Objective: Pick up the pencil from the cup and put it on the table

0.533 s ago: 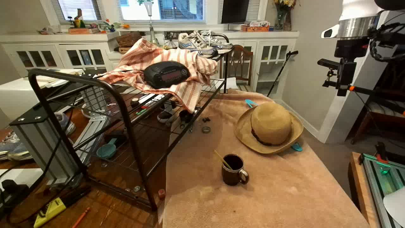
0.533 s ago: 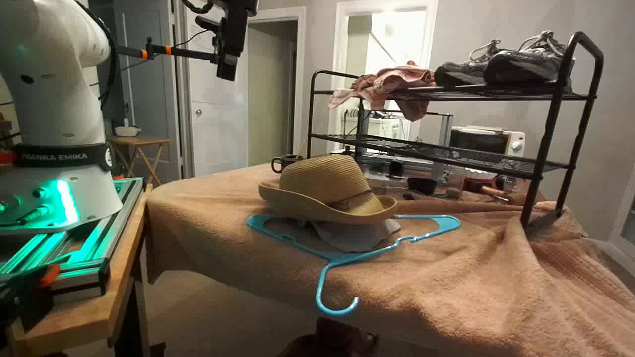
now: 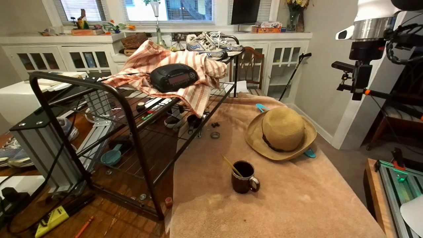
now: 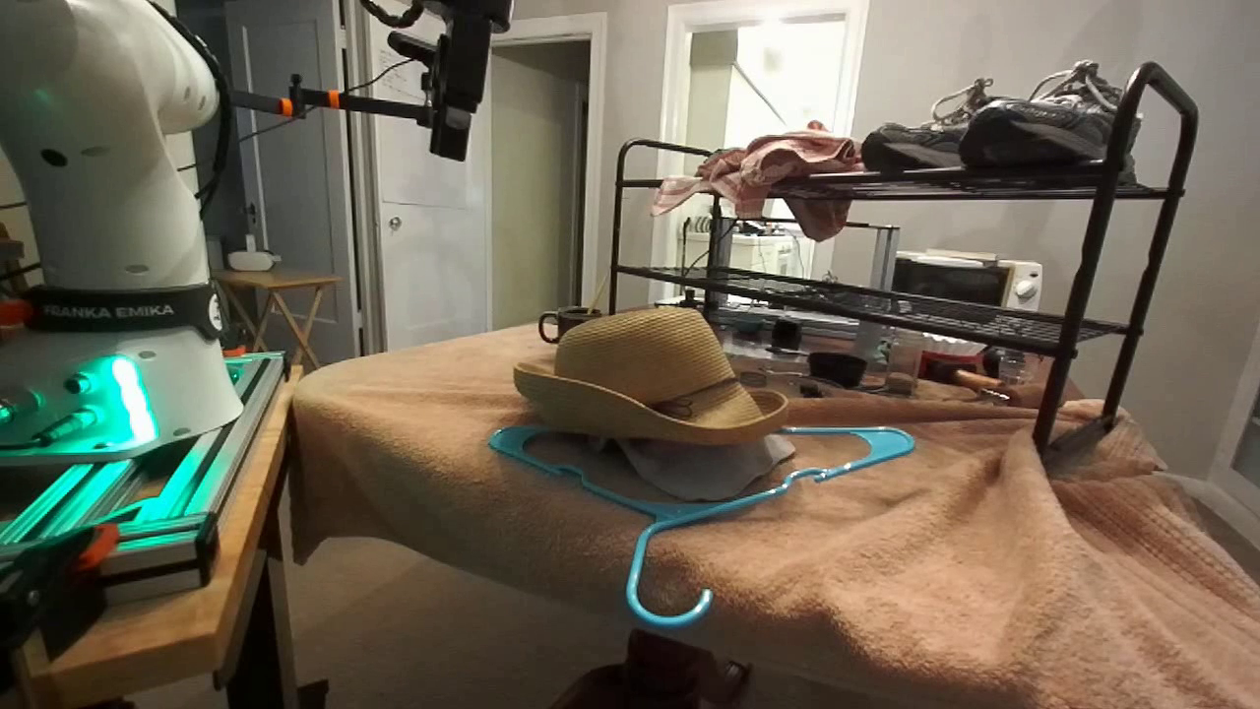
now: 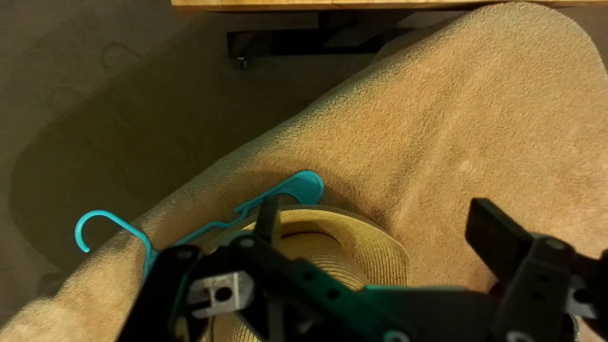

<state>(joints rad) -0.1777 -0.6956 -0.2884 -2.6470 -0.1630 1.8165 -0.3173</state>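
Inside the dark mug (image 3: 243, 183) rests the pencil (image 3: 231, 165), tilted, its upper part projecting over the rim on the side away from the handle, its lower end hidden within. The mug stands upright on the table (image 3: 281, 213), which is covered by a tan cloth (image 4: 413, 414). Near it lies the straw hat (image 3: 283, 129), covering part of a blue hanger (image 5: 308, 187); the black wire rack (image 3: 142, 158) stands on the mug's other side. Farther out hangs the gripper (image 5: 374, 216), high and well apart from the mug in both exterior views; the wrist view shows its jaws spread wide with nothing held, and the hat below them. Step in hand, as judged: the approach, with the grasp not yet made. Next move called for: travel past the hat to the mug, then descent over the projecting end, with the jaws turned across the slender shaft. A grip clear of the rim should leave the mug undisturbed, and a lift along the pencil's slant would probably free it for laying on the cloth beside the mug
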